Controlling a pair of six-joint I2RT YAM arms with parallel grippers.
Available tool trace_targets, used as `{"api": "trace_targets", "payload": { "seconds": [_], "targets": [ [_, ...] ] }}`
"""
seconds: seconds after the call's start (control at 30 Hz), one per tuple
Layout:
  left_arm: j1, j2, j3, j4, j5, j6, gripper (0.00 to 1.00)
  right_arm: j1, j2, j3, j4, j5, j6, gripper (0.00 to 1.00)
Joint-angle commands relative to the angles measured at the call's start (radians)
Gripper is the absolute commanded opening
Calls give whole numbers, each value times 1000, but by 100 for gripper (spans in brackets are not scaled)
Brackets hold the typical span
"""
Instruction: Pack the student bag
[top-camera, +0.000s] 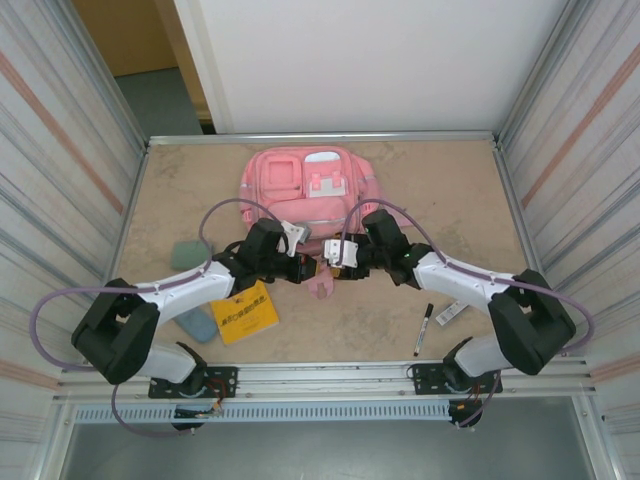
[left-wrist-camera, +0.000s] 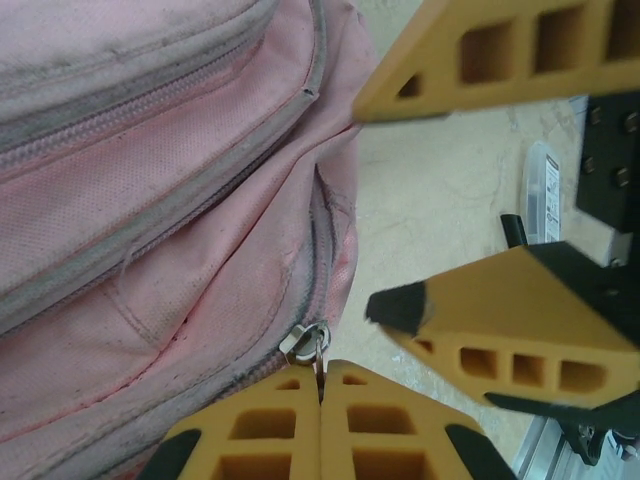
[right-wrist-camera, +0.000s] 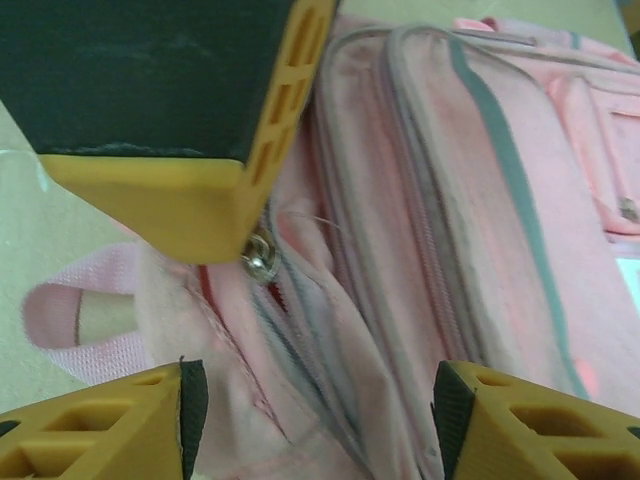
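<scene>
From above, the arm bases (top-camera: 195, 378) sit nearest, at the table (top-camera: 450, 190) edge, with a yellow book (top-camera: 245, 312) and a marker (top-camera: 423, 330) just beyond. The left gripper (top-camera: 300, 252) and right gripper (top-camera: 336, 258) meet at the near end of the student bag (top-camera: 310, 185), which lies flat toward the far side. In the left wrist view the left fingers (left-wrist-camera: 270, 440) are pressed together on a zipper pull (left-wrist-camera: 306, 342) at the bag's seam. In the right wrist view the right fingers (right-wrist-camera: 100, 420) stand apart over the pink fabric, beside a strap loop (right-wrist-camera: 80, 320).
</scene>
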Motion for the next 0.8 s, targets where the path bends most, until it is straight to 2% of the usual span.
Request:
{"api": "trace_targets", "payload": {
  "seconds": [0.0,0.07,0.2,0.3,0.4,0.5,0.6,0.77],
  "targets": [
    [-3,7,14,62,55,-10,0,26,52,31,33,-67,15,61],
    [-3,2,7,74,58,-15,0,39,87,33,50,-32,10,54],
    [-2,-2,14,48,59,0,0,31,104,-23,201,87,22,25],
    [5,-34,-2,20,17,14,0,18,83,-31,179,117,-6,13],
    [48,-71,-26,-10,-38,19,0,7,49,-59,171,130,-21,3],
    [85,-85,9,-174,-177,44,0,-3,1,-89,160,152,-32,1],
    [122,-73,8,-228,-286,50,0,-15,-44,-116,143,183,-48,0],
    [181,-50,-22,-166,-224,69,0,-74,-109,-161,143,209,-45,2]
  ]
}}
